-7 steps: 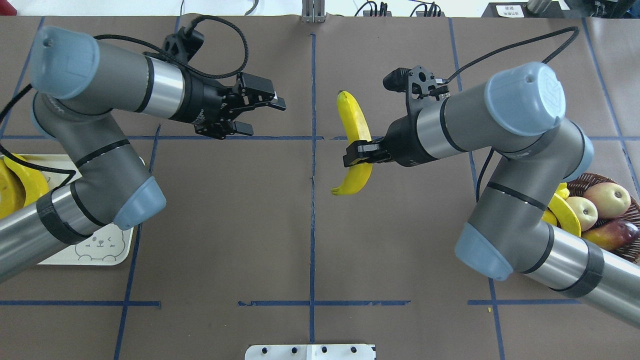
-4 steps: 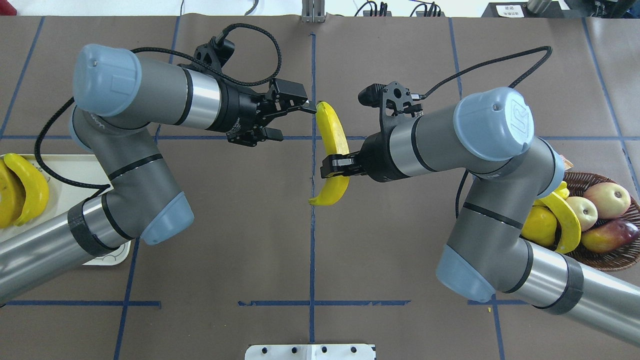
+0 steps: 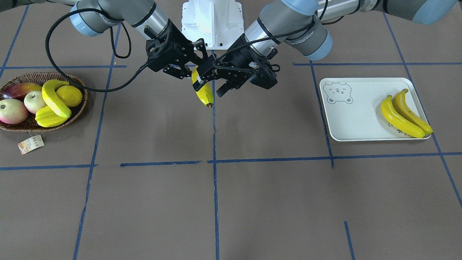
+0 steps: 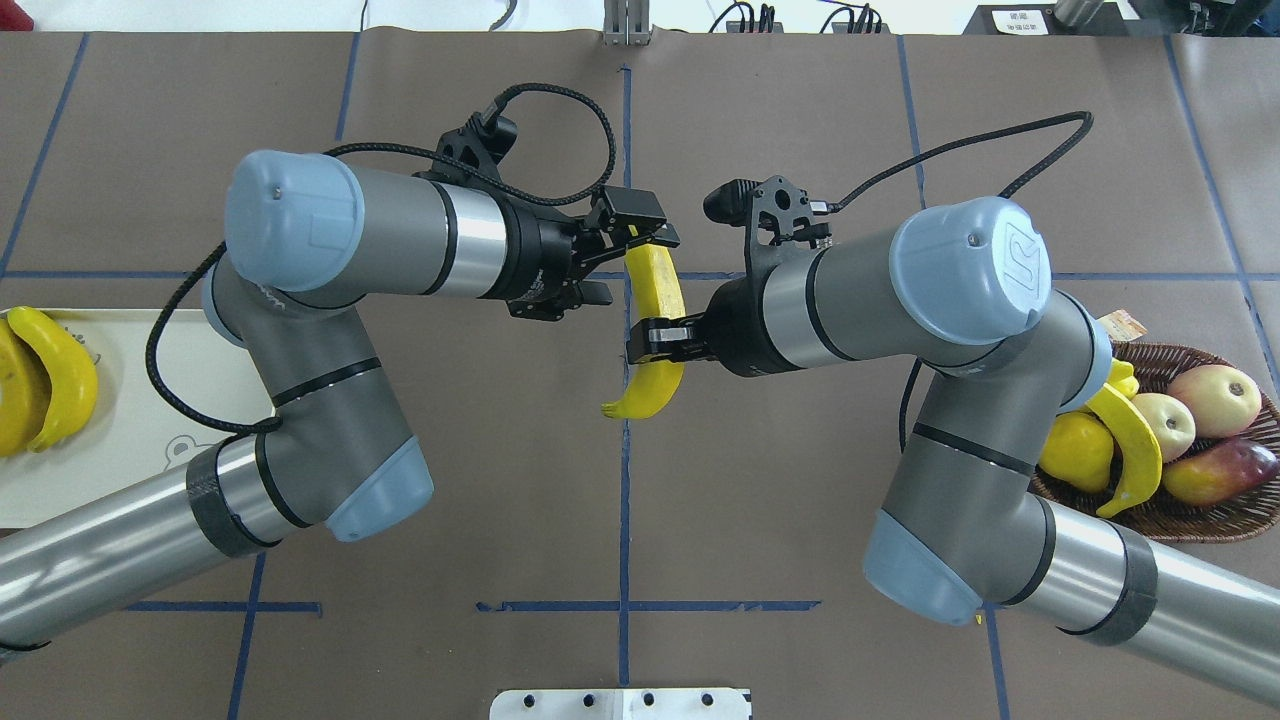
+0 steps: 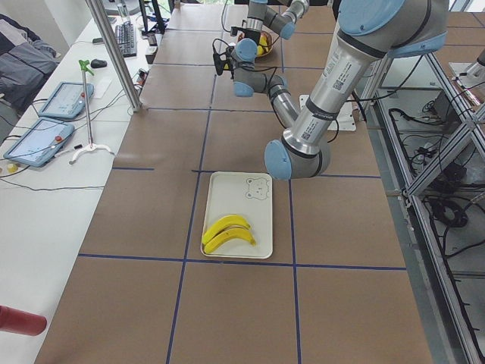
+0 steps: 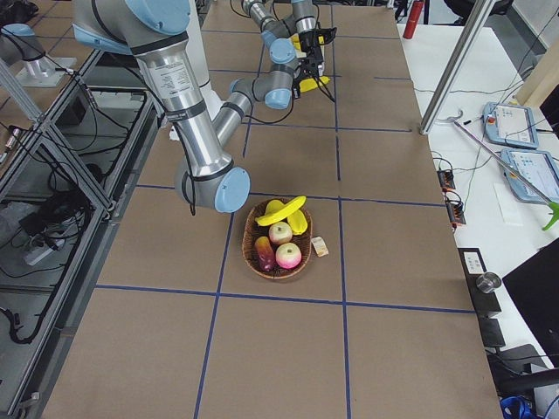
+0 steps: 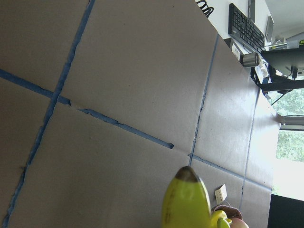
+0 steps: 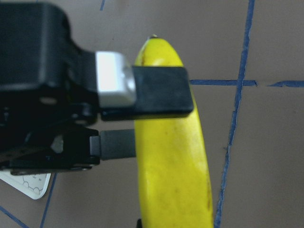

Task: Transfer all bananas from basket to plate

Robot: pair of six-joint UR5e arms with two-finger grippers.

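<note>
My right gripper is shut on the middle of a yellow banana and holds it above the table's centre line. It also shows in the front view. My left gripper is open, its fingers straddling the banana's far end. Whether they touch it I cannot tell. Two bananas lie on the cream plate by my left arm. One banana lies in the wicker basket at my right.
The basket also holds a lemon, a starfruit, apples and a reddish mango. Its paper tag lies on the table. Blue tape lines cross the brown table cover.
The right arm carried the banana leftward to the centre line. The left arm swung right from the plate side, and its open fingers now straddle the banana's far end.
</note>
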